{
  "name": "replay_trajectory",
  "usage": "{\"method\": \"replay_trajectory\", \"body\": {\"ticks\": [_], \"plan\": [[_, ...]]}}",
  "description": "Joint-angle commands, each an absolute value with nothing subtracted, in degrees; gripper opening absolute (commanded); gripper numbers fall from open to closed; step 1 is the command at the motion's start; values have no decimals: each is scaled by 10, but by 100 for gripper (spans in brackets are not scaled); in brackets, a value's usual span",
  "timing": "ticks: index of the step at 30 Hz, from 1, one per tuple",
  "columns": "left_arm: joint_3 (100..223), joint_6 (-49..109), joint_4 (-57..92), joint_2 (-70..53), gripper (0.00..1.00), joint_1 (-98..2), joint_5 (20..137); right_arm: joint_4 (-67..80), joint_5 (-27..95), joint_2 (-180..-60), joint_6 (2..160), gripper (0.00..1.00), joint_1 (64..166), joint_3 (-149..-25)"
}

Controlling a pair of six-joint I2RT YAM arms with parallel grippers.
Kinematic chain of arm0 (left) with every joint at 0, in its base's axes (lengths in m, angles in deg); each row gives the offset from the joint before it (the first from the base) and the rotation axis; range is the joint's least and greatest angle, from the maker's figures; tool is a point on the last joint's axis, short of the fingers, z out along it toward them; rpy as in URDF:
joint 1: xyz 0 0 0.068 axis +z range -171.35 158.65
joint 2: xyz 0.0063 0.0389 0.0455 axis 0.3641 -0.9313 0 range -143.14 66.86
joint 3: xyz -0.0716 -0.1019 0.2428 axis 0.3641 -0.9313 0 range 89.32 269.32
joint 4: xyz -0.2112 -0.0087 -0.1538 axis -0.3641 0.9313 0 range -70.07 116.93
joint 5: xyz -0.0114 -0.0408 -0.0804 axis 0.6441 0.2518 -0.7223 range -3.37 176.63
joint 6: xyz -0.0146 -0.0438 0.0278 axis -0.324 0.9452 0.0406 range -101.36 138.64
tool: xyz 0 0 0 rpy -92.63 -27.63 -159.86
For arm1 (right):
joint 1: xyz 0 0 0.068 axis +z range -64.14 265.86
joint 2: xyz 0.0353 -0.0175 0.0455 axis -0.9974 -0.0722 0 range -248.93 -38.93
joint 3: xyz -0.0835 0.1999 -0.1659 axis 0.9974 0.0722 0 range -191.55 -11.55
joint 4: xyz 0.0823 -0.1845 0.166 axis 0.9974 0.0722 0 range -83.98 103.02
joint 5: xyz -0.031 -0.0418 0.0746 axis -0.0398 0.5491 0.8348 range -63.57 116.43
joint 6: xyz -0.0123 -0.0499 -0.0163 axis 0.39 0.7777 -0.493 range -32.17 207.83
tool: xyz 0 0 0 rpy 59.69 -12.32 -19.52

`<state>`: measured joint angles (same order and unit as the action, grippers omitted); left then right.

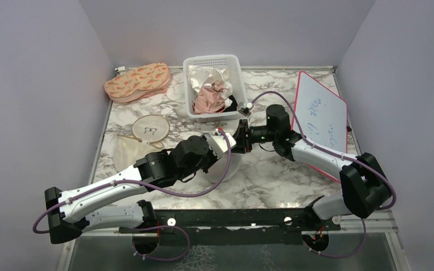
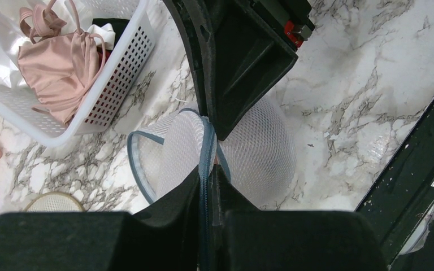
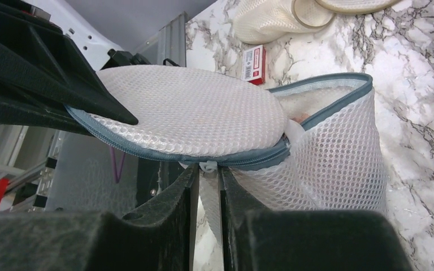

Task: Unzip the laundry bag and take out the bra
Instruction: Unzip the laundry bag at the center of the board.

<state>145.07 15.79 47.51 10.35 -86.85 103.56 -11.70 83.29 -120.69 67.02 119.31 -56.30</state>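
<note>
Clamps the left gripper tight on the blue-grey zip rim of the laundry bag, the zip running straight between its two black fingers. Meets it from the right with the right gripper, pinched almost closed on a small pale tab just under the same rim. Holds the round white mesh bag between both grippers near the middle of the marble table, just on the near side of the white slotted basket. Shows, from the right wrist, the zip partly undone: flat mesh lid lifted off the drum, with a small pinkish patch inside the gap, too little to identify. Finds peach-pink satin cloth bunched in the basket beside cream-white cloth. Places a red-edged whiteboard at the right side of the table, a peach patterned pouch at the far left, and a flat cream pouch at the left.
</note>
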Motion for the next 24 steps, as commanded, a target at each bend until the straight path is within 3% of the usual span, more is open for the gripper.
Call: {"method": "replay_trajectory", "body": {"ticks": [1, 9, 24], "plan": [[1458, 168, 455, 103, 0, -871, 1020, -140, 806, -1205, 661, 16, 1199, -574], [1457, 156, 462, 121, 0, -871, 1031, -77, 768, -1193, 705, 3, 1199, -579], [1477, 112, 511, 158, 0, -871, 990, 40, 719, -1223, 796, 1, 1190, -647]]}}
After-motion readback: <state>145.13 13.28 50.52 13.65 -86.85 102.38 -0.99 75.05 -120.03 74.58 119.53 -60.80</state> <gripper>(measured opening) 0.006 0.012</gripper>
